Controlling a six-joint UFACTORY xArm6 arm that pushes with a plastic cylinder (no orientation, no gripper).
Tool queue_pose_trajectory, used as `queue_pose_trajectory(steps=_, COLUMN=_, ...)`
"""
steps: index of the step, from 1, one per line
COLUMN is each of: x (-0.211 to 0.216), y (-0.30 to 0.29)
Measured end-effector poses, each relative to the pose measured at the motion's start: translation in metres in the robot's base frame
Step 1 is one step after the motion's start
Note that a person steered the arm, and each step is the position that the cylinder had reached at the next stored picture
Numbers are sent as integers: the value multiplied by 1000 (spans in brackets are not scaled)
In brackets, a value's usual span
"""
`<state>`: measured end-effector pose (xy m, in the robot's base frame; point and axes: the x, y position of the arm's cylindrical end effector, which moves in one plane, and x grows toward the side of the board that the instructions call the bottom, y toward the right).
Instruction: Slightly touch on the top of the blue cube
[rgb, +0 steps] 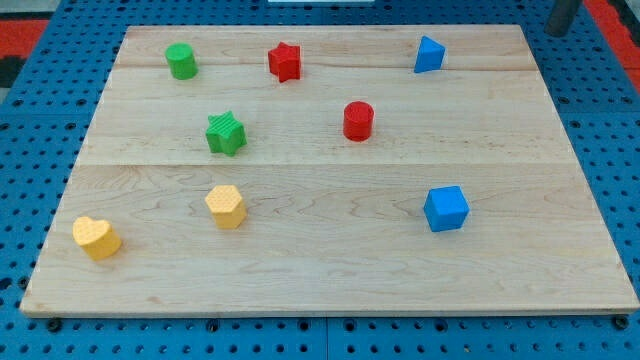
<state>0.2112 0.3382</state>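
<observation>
The blue cube (446, 208) sits on the wooden board (330, 270) at the view's lower right. My rod shows only at the view's top right corner, and my tip (560, 32) hangs just past the board's top right edge, far from the blue cube. A second blue block (428, 54), wedge-like in shape, stands at the top right of the board, to the left of my tip.
A green cylinder (181, 61) and a red star (285, 61) stand along the top. A green star (226, 133) and a red cylinder (358, 120) sit mid-board. A yellow hexagon (226, 206) and a yellow heart (96, 238) lie at the lower left.
</observation>
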Motion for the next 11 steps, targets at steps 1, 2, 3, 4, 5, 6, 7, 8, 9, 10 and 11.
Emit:
queue_pose_trajectory(steps=1, x=22, y=-54)
queue_pose_trajectory(steps=2, x=23, y=-96)
queue_pose_trajectory(steps=3, x=59, y=-125)
queue_pose_trajectory(steps=4, x=162, y=-129)
queue_pose_trajectory(steps=5, x=196, y=-188)
queue_pose_trajectory(steps=6, x=227, y=-283)
queue_pose_trajectory(steps=7, x=261, y=-271)
queue_pose_trajectory(steps=8, x=266, y=-201)
queue_pose_trajectory(steps=9, x=293, y=-189)
queue_pose_trajectory(steps=10, x=288, y=-177)
queue_pose_trajectory(steps=11, x=226, y=-176)
